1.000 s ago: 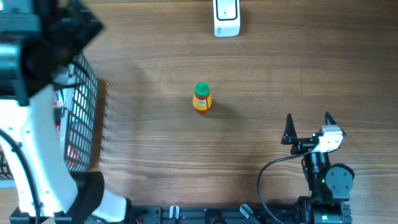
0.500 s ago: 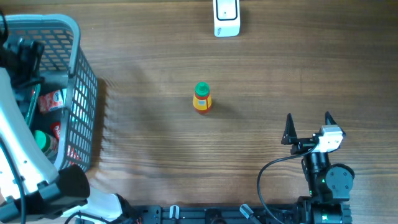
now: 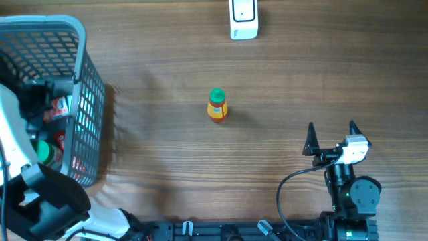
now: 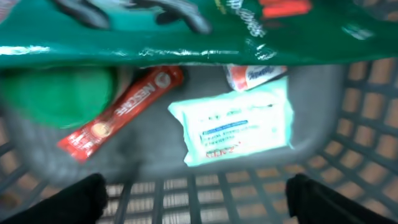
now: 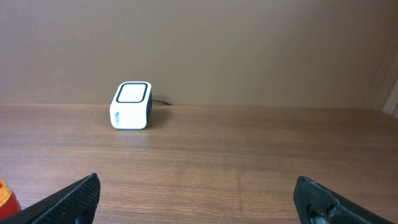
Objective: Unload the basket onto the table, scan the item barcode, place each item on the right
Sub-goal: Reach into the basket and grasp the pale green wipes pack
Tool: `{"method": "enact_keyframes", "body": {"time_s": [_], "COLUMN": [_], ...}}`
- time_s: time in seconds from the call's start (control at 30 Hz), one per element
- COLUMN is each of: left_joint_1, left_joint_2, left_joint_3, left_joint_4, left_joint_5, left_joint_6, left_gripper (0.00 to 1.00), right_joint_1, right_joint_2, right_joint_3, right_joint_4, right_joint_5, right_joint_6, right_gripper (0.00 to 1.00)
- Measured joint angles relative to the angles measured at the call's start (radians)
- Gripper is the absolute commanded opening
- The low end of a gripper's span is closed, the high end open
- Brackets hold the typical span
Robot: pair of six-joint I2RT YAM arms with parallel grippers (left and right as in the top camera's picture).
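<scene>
My left gripper [image 4: 199,208] is open, still high, coming down into the grey basket [image 3: 90,100], with nothing between its fingers. Below it lie a white wipes packet [image 4: 239,127], a red sachet stick [image 4: 121,112], a green round lid [image 4: 59,93] and a small tube [image 4: 252,74], under a green bag [image 4: 186,31]. A small orange bottle with a green cap [image 3: 217,106] stands upright mid-table. The white barcode scanner [image 3: 243,20] sits at the far edge, also the scanner [image 5: 132,105] in the right wrist view. My right gripper [image 3: 331,134] is open and empty near the front right.
The basket fills the left end of the table, and my left arm [image 3: 47,201] rises from the front left corner over it. The bottle's edge [image 5: 5,196] shows at the far left of the right wrist view. A cable loops beside the right arm base [image 3: 351,194].
My left arm has swung from above the basket's right wall toward the near left and dipped toward the basket. The right arm, bottle and scanner have not moved.
</scene>
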Motion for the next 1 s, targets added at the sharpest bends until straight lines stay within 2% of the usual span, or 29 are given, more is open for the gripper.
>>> {"method": "enact_keyframes", "body": {"time_s": [0.17,0.6,0.7,0.87,1.0], "left_joint_1": [-0.012,-0.013,-0.013,-0.013,-0.013], "left_joint_2": [0.002,0.002,0.003,0.005,0.005], "left_joint_3": [-0.158,-0.378,-0.404,-0.436,-0.441], "left_joint_4": [0.135,0.4,0.44,0.475,0.491], "left_joint_5": [0.022,0.053,0.069,0.079,0.086], "left_joint_6": [0.008,0.008,0.0,-0.039,-0.054], "left_gripper": [0.87,0.84,0.8,0.64,0.56], "right_joint_1": [0.0,0.0,0.0,0.0,0.0], "right_joint_2": [0.0,0.0,0.0,0.0,0.0], "right_joint_3": [0.0,0.0,0.0,0.0,0.0], "right_joint_4": [0.0,0.0,0.0,0.0,0.0], "right_joint_5": [0.0,0.0,0.0,0.0,0.0], "right_joint_6": [0.0,0.0,0.0,0.0,0.0], "right_gripper": [1.0,1.0,1.0,1.0,1.0]}}
